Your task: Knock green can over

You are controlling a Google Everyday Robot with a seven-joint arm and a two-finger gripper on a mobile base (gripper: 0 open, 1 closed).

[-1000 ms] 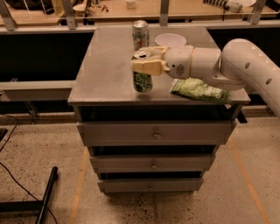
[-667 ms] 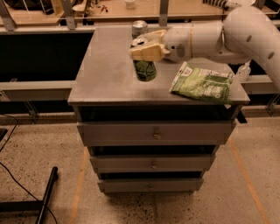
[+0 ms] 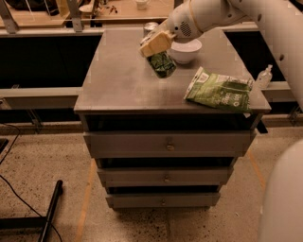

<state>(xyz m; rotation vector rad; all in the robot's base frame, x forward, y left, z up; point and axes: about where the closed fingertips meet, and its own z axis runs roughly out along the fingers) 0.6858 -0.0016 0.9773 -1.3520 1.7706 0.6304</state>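
Observation:
The green can (image 3: 162, 64), mottled leafy green, is held above the grey cabinet top (image 3: 118, 80) near its middle back. It is tilted, with its top end up and left under my gripper. My gripper (image 3: 155, 43), with beige fingers held together, grips the can's top end and comes in from the upper right on the white arm (image 3: 208, 14). The can's top rim is hidden behind the fingers. The can's lower end is off the surface.
A white bowl (image 3: 185, 50) stands just right of the can. A silver-white can (image 3: 150, 26) stands behind the gripper. A flat green snack bag (image 3: 220, 91) lies at the front right. A small clear bottle (image 3: 264, 75) sits off the right edge. Drawers (image 3: 166, 144) are below.
The green can stood upright a second ago and is now tilted. My gripper has stayed at its top and lifted and tipped it, its lower end swinging right.

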